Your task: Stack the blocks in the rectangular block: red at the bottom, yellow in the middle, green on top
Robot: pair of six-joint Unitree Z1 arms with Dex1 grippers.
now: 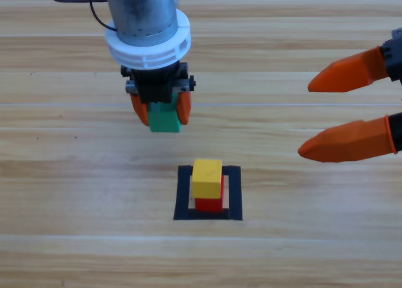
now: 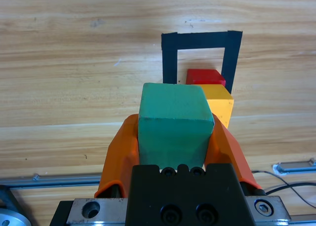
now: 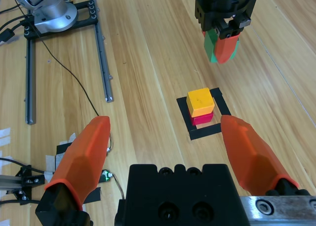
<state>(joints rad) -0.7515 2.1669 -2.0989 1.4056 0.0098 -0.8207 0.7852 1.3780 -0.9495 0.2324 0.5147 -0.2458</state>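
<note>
Green [image 2: 174,125] fills the near foreground of the left wrist view, clamped on two opposite faces by the jaws of the left gripper [image 1: 160,109], which is seen in the high view hanging above the table, up and to the left of the outline [image 1: 235,193]. No contact with the wood is visible beneath the cube; it appears to be carried clear of the surface. Inside the black tape outline, red [image 1: 210,203] rests on bare wood with yellow [image 1: 206,178] set on it, though from the right wrist view yellow looks turned a little against red rather than squarely aligned. The right gripper [image 1: 348,109] is held at the picture's right edge with its jaws spread wide and nothing between them, well apart from the stack, and is judged to be waiting. Two of the three levels are thus taken as done, and the step in hand is judged to be the carrying of green to the stack. For the next move, green would need to be brought directly over yellow, its faces matched to yellow's slight rotation, and then lowered until it just touches before being released. Care is called for because a sideways nudge could push yellow off red, and because the jaw tips reach almost to green's underside on either flank.
</note>
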